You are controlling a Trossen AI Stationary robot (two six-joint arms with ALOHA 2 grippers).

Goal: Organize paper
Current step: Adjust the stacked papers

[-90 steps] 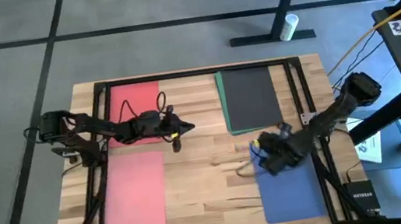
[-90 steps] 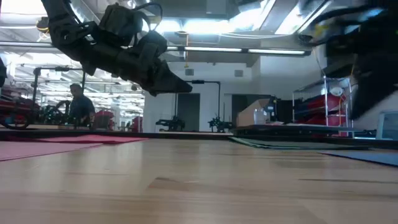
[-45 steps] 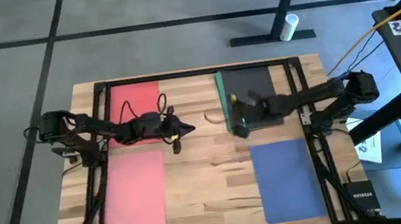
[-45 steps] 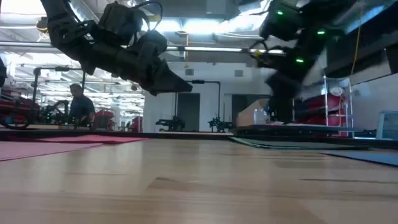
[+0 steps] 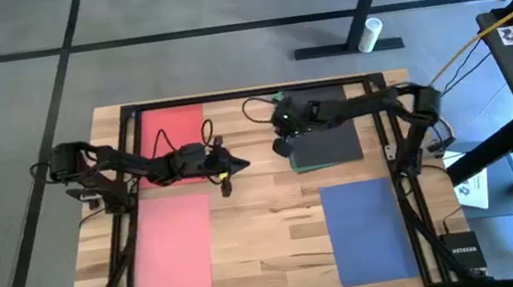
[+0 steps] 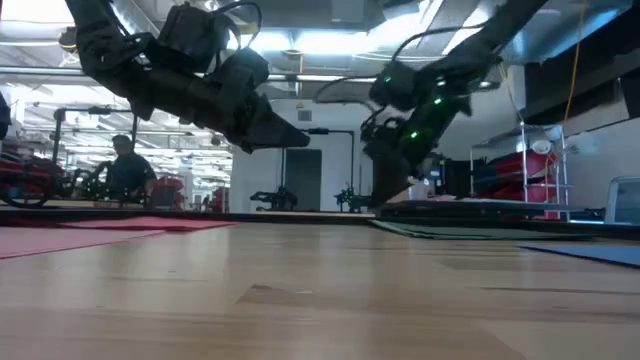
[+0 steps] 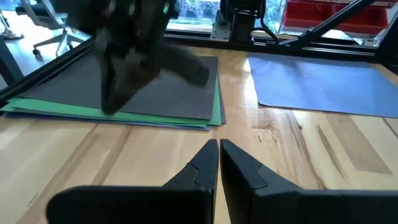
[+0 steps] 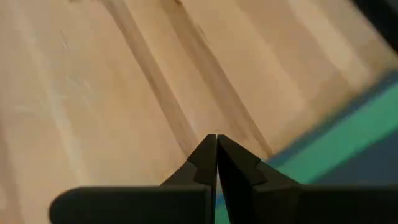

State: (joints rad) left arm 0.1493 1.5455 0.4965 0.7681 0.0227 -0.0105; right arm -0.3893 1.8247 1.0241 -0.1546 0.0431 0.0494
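At least six sheets on the worktop (image 5: pixel 268 227): red sheet (image 5: pixel 173 133) far left, pink sheet (image 5: pixel 170 246) near left, blue sheet (image 5: pixel 369 230) near right, dark grey sheet (image 5: pixel 329 143) stacked on green and blue sheets far right. We see the right end effector (image 5: pixel 280 147) pressed together at the stack's inner edge; left end effector (image 5: pixel 242 164) also pressed together, hovering mid-worktop. Risk as we judge it: closed tips may skid over thin paper, crumpling or shoving the stack instead of lifting one sheet.
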